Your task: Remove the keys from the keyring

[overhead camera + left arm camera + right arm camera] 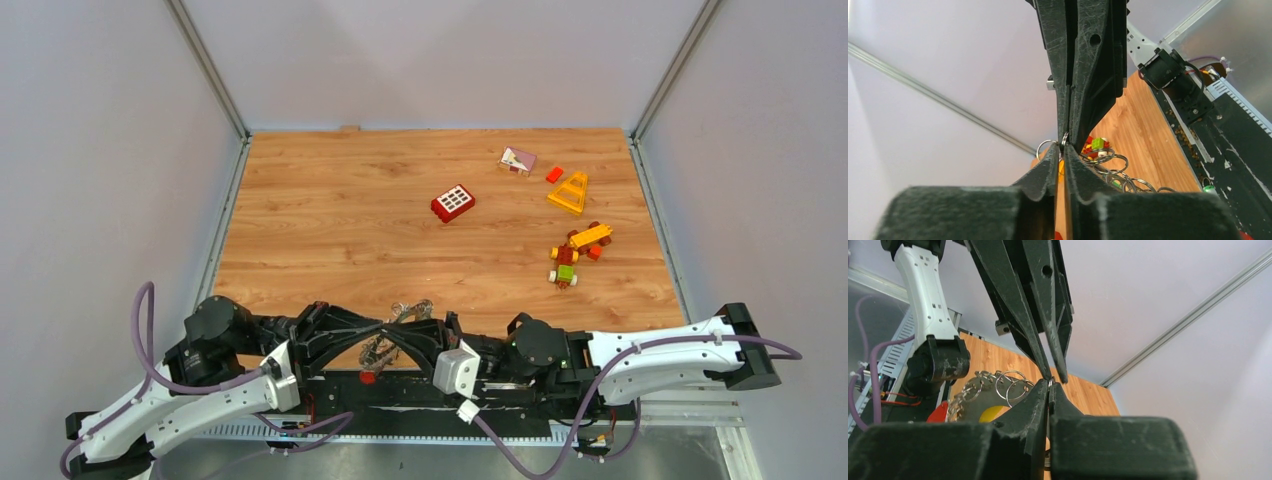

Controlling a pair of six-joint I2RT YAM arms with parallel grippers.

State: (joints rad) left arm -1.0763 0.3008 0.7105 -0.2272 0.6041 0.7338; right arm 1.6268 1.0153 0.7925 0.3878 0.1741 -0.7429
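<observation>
The keyring [1065,138] is a thin metal ring, pinched edge-on where both pairs of fingertips meet; it also shows in the right wrist view [1050,381]. My left gripper [392,328] and right gripper [412,328] are both shut on it, tip to tip, above the table's near edge. The keys [378,350] and their small split rings [1108,165] hang in a silver bunch below and beside the grippers. The right wrist view shows the rings [1009,385], a red key head [938,412] and a yellow one [990,414]. Most of the big ring is hidden behind my fingers.
A red brick with white studs [453,203] lies mid-table. A pink piece [517,161], a small red brick [554,174], a yellow triangle [569,192] and a brick car [575,255] lie at the right back. The black base rail [400,395] runs just below the grippers.
</observation>
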